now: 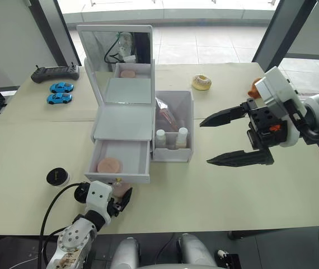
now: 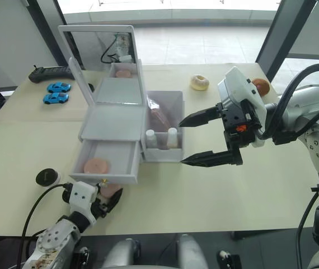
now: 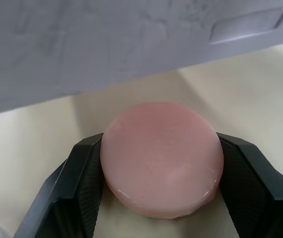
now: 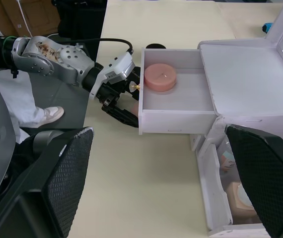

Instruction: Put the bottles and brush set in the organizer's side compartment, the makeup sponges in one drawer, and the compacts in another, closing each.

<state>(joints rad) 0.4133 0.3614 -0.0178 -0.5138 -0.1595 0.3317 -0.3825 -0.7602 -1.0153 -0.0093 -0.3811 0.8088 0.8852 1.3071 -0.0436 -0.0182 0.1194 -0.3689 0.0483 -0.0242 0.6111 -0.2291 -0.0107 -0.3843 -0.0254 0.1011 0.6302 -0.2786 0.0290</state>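
Observation:
The white organizer (image 1: 123, 122) stands mid-table with its mirror upright and its lower drawer (image 1: 121, 175) pulled out. One pink makeup sponge (image 1: 109, 165) lies in that drawer. My left gripper (image 1: 121, 194) sits just in front of the drawer, shut on the second makeup sponge (image 3: 161, 158). The two bottles (image 1: 160, 137) (image 1: 182, 136) and the brush set (image 1: 168, 115) stand in the side compartment (image 1: 173, 154). One black compact (image 1: 57, 177) rests on the table left of the drawer. My right gripper (image 1: 205, 142) hovers open, right of the side compartment, holding nothing.
A doughnut (image 1: 201, 82) and an orange object (image 1: 254, 87) lie at the back right. Two blue toy cars (image 1: 62, 87) and a black controller (image 1: 55, 73) sit at the back left. The table's front edge runs close behind my left gripper.

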